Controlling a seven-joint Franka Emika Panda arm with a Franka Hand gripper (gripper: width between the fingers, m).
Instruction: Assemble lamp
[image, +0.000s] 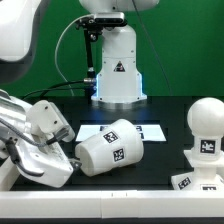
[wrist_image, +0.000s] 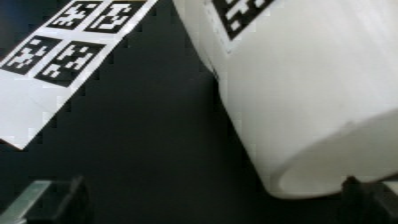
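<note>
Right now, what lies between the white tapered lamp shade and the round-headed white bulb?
Black tabletop and one end of the marker board, as the exterior view shows, between shade and bulb.

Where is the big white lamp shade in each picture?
Exterior view: the shade lies on its side on the black table, low in the middle, just to the exterior view's right of the claw.
Wrist view: the shade fills much of the picture, very close up.
Shared landmark: the marker board lying flat beside the shade.

Marker board (image: 150, 131) on black table (image: 60, 110)
</note>
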